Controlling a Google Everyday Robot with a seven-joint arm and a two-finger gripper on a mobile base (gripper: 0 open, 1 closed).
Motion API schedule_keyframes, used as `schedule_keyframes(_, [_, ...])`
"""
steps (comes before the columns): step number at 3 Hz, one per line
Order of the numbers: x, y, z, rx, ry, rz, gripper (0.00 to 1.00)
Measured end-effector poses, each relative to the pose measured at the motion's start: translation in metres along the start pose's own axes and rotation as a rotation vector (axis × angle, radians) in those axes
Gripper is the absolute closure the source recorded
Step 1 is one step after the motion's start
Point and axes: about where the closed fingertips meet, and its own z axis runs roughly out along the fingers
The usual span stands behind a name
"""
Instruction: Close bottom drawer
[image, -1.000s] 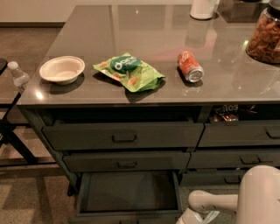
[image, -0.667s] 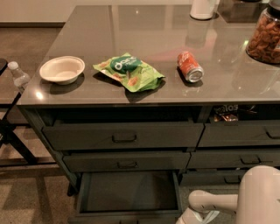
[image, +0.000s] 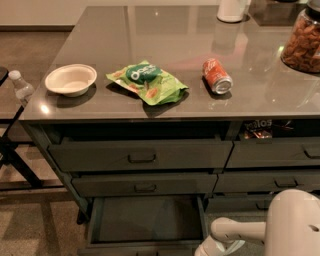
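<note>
The bottom drawer (image: 145, 220) of the wide left stack is pulled out, and its empty dark grey inside shows. Its front (image: 140, 248) lies at the bottom edge of the view, and its handle is cut off. My white arm (image: 235, 232) comes in from the lower right and bends down beside the drawer's right front corner. The gripper is below the frame edge, out of view. The two taller-fronted drawers (image: 142, 157) above have dark bar handles and sit further in.
On the grey counter (image: 165, 35) are a white bowl (image: 71, 79), a green chip bag (image: 147, 81), a red can on its side (image: 217, 76) and a snack jar (image: 302, 42). The narrower right stack (image: 275, 152) shows snack packets at its top. A water bottle (image: 21, 86) is at the left.
</note>
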Motion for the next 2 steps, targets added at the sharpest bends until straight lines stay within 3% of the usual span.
schedule_keyframes(2, [-0.036, -0.033, 0.012, 0.05, -0.064, -0.008, 1.0])
